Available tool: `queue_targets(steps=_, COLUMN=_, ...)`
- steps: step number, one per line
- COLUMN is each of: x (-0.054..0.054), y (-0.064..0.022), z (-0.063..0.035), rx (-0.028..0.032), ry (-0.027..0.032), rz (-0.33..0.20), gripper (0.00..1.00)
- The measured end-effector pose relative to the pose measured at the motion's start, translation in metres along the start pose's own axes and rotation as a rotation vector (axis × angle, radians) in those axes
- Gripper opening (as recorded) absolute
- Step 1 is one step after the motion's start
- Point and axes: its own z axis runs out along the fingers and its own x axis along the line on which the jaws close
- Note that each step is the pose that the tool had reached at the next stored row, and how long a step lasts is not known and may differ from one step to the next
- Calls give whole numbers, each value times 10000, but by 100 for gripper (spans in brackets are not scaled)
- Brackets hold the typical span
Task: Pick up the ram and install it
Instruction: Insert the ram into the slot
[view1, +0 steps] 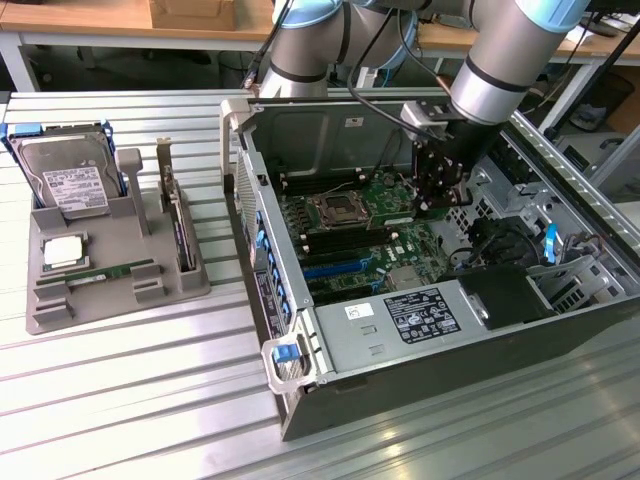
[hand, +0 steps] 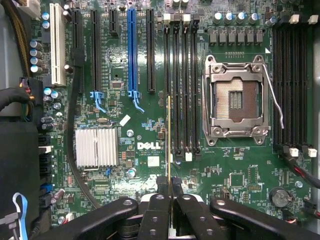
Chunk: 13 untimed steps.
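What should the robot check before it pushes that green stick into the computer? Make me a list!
1. Ram held: ok. The gripper pinches it edge-on between its fingers.
2. Ram lined up with the memory slots: ok, it runs parallel to them, over the group beside the empty processor socket.
3. Exact slot under it: cannot tell.
4. Slot latches open: cannot tell.
5. Gripper inside the computer case: ok, above the motherboard.
6. Spare ram left in the grey holder: ok.
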Motion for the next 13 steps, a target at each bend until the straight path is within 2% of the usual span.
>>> queue_targets(steps=13, x=0, y=-1, z=29, rx=0, ry=0, rz=0, gripper=12)
